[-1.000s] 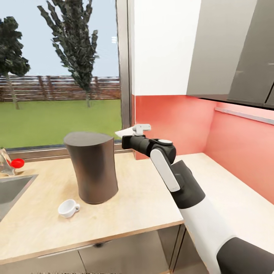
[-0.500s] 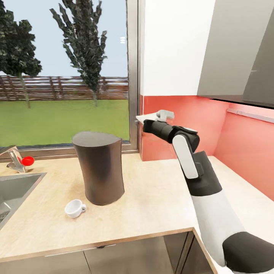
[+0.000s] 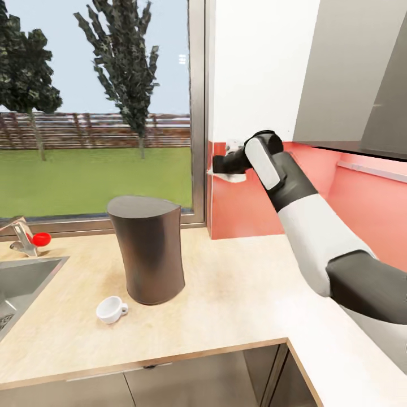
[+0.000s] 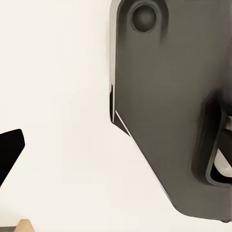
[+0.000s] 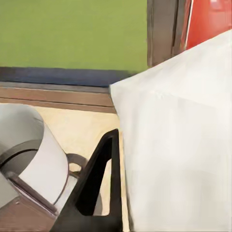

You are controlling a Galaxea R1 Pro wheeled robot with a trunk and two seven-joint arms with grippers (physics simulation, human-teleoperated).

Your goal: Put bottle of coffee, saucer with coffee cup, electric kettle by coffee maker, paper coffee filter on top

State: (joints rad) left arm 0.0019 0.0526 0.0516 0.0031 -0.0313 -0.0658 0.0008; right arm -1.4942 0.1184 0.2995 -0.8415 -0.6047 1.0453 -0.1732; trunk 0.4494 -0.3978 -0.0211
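The right end effector (image 3: 226,168) is clamped on the paper coffee filter (image 3: 233,177), held aloft above the bench's back edge, beside the coffee maker (image 3: 148,249). Thin, light and floppy, it likely creases easily; an edge pinch suits it.

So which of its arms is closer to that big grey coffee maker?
The right. Its tool hangs above and to the right of the coffee maker, holding the paper coffee filter. Where the left arm is cannot be told.
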